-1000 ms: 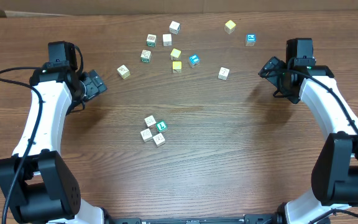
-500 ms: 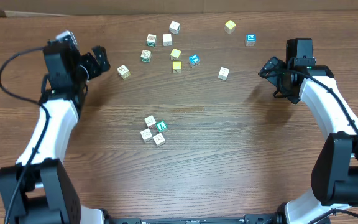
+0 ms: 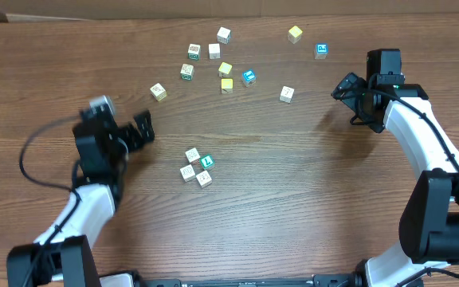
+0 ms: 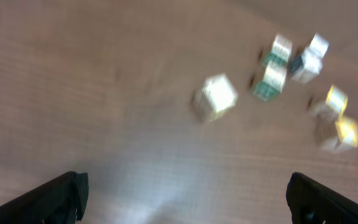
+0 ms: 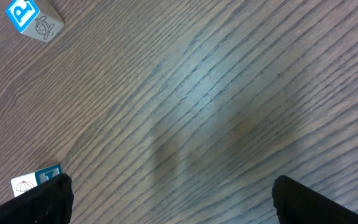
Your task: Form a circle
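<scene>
My left end effector (image 3: pixel 145 129) has swung down from the far-left side of the table (image 3: pixel 293 207). It now hovers just left of the circle (image 3: pixel 198 167), jaws fully spread, holding nothing. The circle, a tight cluster of four cubes, sits mid-table. I judge the arm is repositioning to adjust it. The right end effector (image 3: pixel 346 102) has not moved and is wide open and empty. Loose cubes (image 3: pixel 226 68) lie well apart at the far side. Nothing obstructs the approach.
</scene>
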Controlling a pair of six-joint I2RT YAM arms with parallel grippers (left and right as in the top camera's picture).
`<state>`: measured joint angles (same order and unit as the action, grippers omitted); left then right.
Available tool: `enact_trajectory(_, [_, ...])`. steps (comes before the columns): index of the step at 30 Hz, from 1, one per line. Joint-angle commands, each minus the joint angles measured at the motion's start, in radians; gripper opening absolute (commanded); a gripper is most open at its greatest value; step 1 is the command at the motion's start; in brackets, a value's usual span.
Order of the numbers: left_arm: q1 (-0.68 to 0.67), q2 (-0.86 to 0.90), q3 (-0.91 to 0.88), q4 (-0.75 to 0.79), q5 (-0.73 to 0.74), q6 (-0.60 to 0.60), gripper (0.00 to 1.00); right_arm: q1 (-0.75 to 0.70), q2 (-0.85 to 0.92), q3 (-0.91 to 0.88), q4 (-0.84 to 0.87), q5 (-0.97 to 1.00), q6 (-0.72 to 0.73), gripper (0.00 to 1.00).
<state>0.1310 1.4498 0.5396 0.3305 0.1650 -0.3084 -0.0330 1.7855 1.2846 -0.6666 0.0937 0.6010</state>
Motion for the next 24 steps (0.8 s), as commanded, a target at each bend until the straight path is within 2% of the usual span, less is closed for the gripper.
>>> enact_trajectory(1, [-0.002, -0.080, -0.134, 0.076, -0.010, 0.023, 1.00, -0.002, -0.010, 0.005, 0.003, 0.010, -0.007, 1.00])
enact_trajectory(6, [0.000, -0.157, -0.315, 0.222, -0.064, -0.006, 0.99, -0.002, -0.010, 0.005, 0.003, 0.010, -0.007, 1.00])
enact_trajectory(11, [0.000, -0.225, -0.443, 0.283, -0.077, -0.017, 1.00, -0.002, -0.010, 0.005, 0.003, 0.010, -0.007, 1.00])
enact_trajectory(17, [0.000, -0.288, -0.534, 0.284, -0.095, -0.041, 1.00, -0.002, -0.010, 0.005, 0.003, 0.010, -0.007, 1.00])
enact_trajectory(24, [0.000, -0.377, -0.534, 0.169, -0.094, -0.047, 0.99, -0.002, -0.010, 0.005, 0.003, 0.010, -0.007, 1.00])
